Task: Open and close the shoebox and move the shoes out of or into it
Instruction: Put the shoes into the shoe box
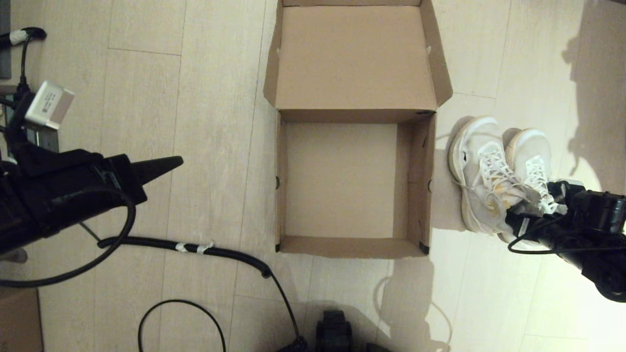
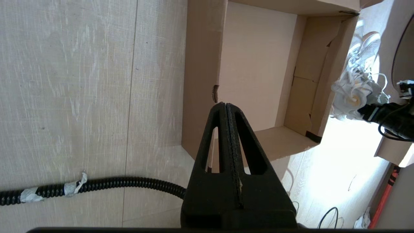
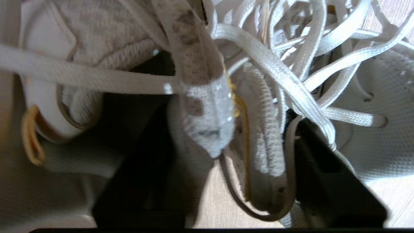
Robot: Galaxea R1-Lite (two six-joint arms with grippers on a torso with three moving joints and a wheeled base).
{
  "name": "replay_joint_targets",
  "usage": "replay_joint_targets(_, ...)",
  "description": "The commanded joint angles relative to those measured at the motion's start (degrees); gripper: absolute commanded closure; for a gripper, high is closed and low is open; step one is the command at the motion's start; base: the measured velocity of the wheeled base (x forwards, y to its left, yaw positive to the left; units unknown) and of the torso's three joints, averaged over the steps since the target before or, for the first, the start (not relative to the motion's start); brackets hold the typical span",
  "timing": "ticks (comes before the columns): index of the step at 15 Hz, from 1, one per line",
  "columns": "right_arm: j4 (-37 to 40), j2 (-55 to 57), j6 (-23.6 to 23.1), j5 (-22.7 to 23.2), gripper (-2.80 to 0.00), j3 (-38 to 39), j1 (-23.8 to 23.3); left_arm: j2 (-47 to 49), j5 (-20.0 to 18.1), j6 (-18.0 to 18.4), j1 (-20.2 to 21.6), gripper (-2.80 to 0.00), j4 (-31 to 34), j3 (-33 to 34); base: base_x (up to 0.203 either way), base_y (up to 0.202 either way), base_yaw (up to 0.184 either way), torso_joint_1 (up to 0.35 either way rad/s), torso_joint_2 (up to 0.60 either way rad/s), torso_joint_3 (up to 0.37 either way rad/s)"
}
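The shoebox (image 1: 342, 181) stands open and empty in the middle of the floor, its lid (image 1: 354, 58) folded flat away from me. In the left wrist view the shoebox (image 2: 252, 64) is seen from its left side. The white shoes (image 1: 494, 171) stand side by side on the floor right of the box, toes pointing away. My right gripper (image 1: 528, 203) is at their heels, one finger inside each shoe. In the right wrist view the inner collars of the shoes (image 3: 265, 145) sit between the fingers of the right gripper (image 3: 228, 113). My left gripper (image 1: 178, 160) hangs shut and empty left of the box.
A black coiled cable (image 1: 195, 247) with white tape runs across the floor left of the box's near corner. The white camera on my left arm sits at the far left. The corner of another brown cardboard box (image 1: 19, 318) shows at the bottom left.
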Motion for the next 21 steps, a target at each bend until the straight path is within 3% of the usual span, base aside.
replay_joint_targets(1,-0.33,0.49,-0.01,0.09,0.00,-0.05,-0.05,-0.37,-0.02,-0.07,-0.18,0.00,-0.08,-0.04,0.000,0.000,0.000,0.000,0.00,0.000)
replay_joint_targets(5,-0.02,-1.85,0.15,0.22,0.00,0.61,-0.05,-0.11,0.24,-0.25,-0.18,0.00,-0.08,-0.37,0.000,0.000,0.000,0.000,0.00,0.000)
replay_joint_targets(7,3.62,-7.25,0.16,0.59,0.00,1.68,0.01,-0.55,0.24,-0.25,-0.18,0.00,0.10,0.40,0.000,0.000,0.000,0.000,0.00,0.000)
replay_joint_targets(10,17.26,-20.67,0.83,2.85,0.00,1.83,-0.05,-2.14,0.24,-0.37,-0.45,0.00,0.85,0.47,0.000,0.000,0.000,0.000,0.00,0.000)
replay_joint_targets(14,42.72,-42.02,2.63,9.66,0.00,-1.96,-0.04,-7.59,0.40,-1.49,-0.47,0.00,4.71,3.75,0.000,0.000,0.000,0.000,0.00,0.000)
replay_joint_targets(17,57.26,-52.82,3.12,14.49,0.00,-6.69,0.08,-11.36,0.22,-2.16,-0.80,0.00,8.81,5.60,0.000,0.000,0.000,0.000,0.00,0.000)
replay_joint_targets(19,64.33,-57.96,3.21,18.19,0.00,-9.64,0.12,-12.20,0.16,-3.47,-2.45,0.00,9.66,7.62,0.000,0.000,0.000,0.000,0.00,0.000)
replay_joint_targets(21,68.45,-61.10,3.25,25.19,0.00,-11.32,0.53,-11.35,0.32,-3.59,-2.55,0.00,9.68,8.66,0.000,0.000,0.000,0.000,0.00,0.000)
